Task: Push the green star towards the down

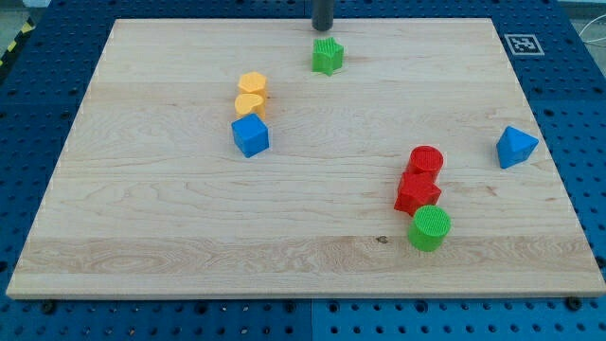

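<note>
The green star (328, 55) lies near the view's top edge of the wooden board (170, 208), a little right of centre. My tip (323, 27) stands just above the star towards the view's top, close to it; I cannot tell if it touches. Only the lowest part of the dark rod shows at the top edge of the view.
Two yellow blocks (251, 93) lie in a line behind a blue cube (250, 135) at the left of centre. A red cylinder (426, 160), a red star (417, 192) and a green cylinder (430, 228) form a column at the lower right. A blue pyramid-like block (515, 146) lies at the right.
</note>
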### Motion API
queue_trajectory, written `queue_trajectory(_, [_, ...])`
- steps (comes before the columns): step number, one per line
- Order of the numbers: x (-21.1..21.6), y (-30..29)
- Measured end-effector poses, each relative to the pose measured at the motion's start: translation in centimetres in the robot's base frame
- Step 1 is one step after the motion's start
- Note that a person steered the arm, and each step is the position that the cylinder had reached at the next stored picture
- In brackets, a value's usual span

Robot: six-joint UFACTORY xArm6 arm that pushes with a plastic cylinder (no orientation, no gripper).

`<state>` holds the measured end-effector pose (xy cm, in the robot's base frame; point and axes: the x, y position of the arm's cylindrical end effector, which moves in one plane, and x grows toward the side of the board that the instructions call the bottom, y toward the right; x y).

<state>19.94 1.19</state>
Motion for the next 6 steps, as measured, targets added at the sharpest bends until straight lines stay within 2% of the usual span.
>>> queue_trajectory(2, [4.2,-1.6])
queue_trajectory(4, [12.2,3.8])
queue_trajectory(5, [15.4,6.7])
queue_trajectory(6, [17.0,7.2])
